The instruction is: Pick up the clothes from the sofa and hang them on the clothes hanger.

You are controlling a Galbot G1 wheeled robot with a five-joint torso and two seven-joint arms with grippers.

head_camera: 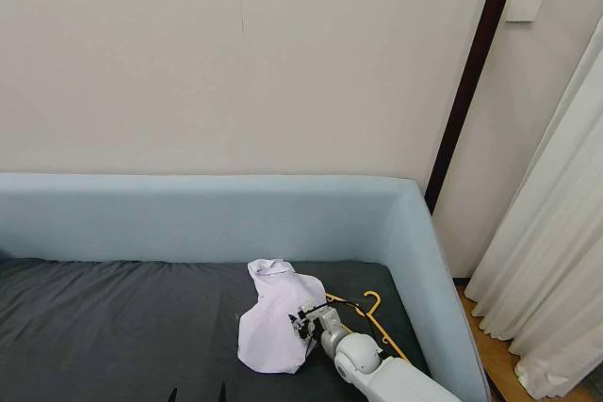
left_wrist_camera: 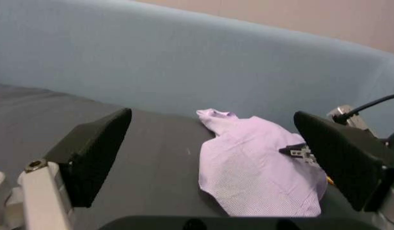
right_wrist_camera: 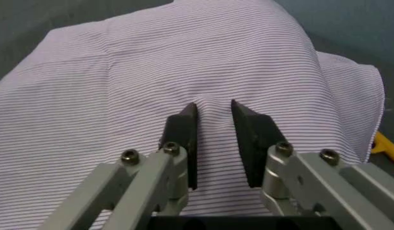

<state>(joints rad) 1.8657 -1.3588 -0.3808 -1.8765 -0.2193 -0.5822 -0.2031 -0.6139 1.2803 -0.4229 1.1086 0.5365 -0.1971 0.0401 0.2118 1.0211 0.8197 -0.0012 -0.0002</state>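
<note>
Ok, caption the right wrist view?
Right gripper closing on the pale lilac striped cloth shirt on the dark grey sofa seat.

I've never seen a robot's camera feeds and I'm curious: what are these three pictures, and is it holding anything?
It is a wheeled robot with two arms, each ending in a claw. One picture looks down from its head; the others come from cameras on its wrists. On the dark seat of the pale blue sofa lies a striped shirt, a yellow hanger at its side. The right claw is closing on the shirt. The left claw hangs open above the seat, holding nothing.
</note>
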